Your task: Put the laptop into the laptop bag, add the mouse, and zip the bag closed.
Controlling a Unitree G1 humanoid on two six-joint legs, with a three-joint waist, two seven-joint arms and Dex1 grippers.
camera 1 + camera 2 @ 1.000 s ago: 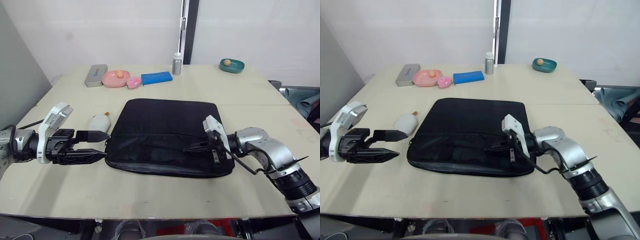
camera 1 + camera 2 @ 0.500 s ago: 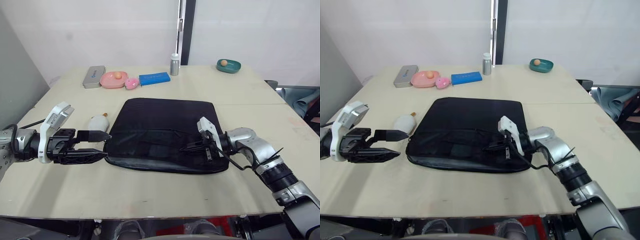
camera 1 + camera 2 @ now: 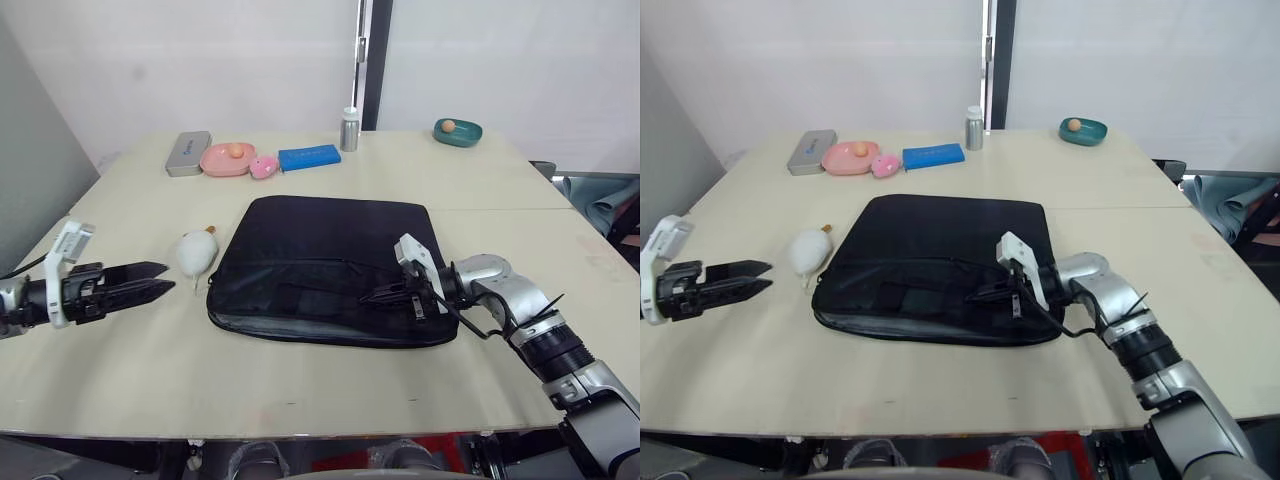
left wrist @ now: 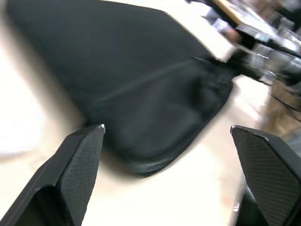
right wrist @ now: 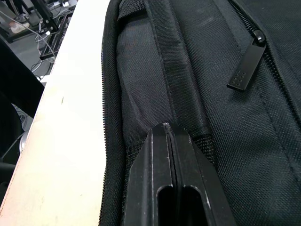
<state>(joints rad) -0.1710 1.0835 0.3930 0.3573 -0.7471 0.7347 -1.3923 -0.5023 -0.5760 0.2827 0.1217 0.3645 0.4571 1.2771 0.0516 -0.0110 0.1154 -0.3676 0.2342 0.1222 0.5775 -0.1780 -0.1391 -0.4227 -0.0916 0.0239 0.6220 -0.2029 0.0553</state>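
Observation:
The black laptop bag [image 3: 330,265] lies flat in the middle of the table, its zipper edge toward me. My right gripper [image 3: 385,293] is shut, its tips resting on the bag's front strap [image 5: 176,80] near the right front corner; a zip pull [image 5: 247,66] lies just beside. Out to the bag's left, my left gripper [image 3: 150,281] hovers low over the table, open and empty, its fingers [image 4: 77,160] pointing at the bag [image 4: 141,80]. The laptop is hidden.
The white rounded mouse with a small yellow tip [image 3: 196,252] lies between my left gripper and the bag. Along the back stand a grey tin case [image 3: 191,152], pink plate [image 3: 228,158], pink toy [image 3: 265,166], blue box [image 3: 312,156], silver bottle [image 3: 350,129] and green dish [image 3: 458,131].
My left arm has drawn back to the left, away from the bag's left edge, uncovering the white mouse. The right gripper stays shut on the same spot of the bag.

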